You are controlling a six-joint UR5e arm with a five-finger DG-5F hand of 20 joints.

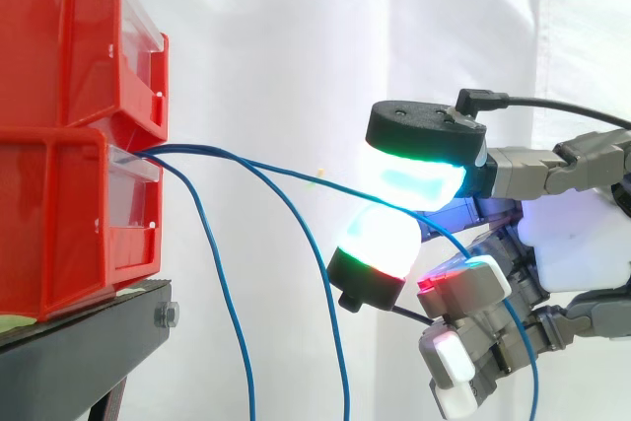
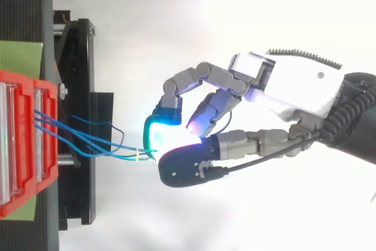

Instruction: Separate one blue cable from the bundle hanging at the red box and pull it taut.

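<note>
Several thin blue cables come out between the two stacked red boxes (image 1: pixel 59 135) at the left. One blue cable (image 1: pixel 296 173) runs almost straight to the right, up to my hand (image 1: pixel 577 244). It passes between a cyan-green glowing fingertip (image 1: pixel 419 179) above and a white glowing fingertip (image 1: pixel 380 239) below, which pinch it. Its free end loops down behind the hand. Two other blue cables (image 1: pixel 232 322) hang down loose beside the boxes. From above, the cables (image 2: pixel 88 145) fan out from the red box (image 2: pixel 23 145) and one reaches my hand (image 2: pixel 294 86) at its fingertips (image 2: pixel 157 133).
The red boxes stand on a black stand (image 1: pixel 89 342) at the left edge. A green sheet (image 2: pixel 20 57) lies beside the boxes in the top view. A white curtain (image 1: pixel 296 46) hangs behind everything.
</note>
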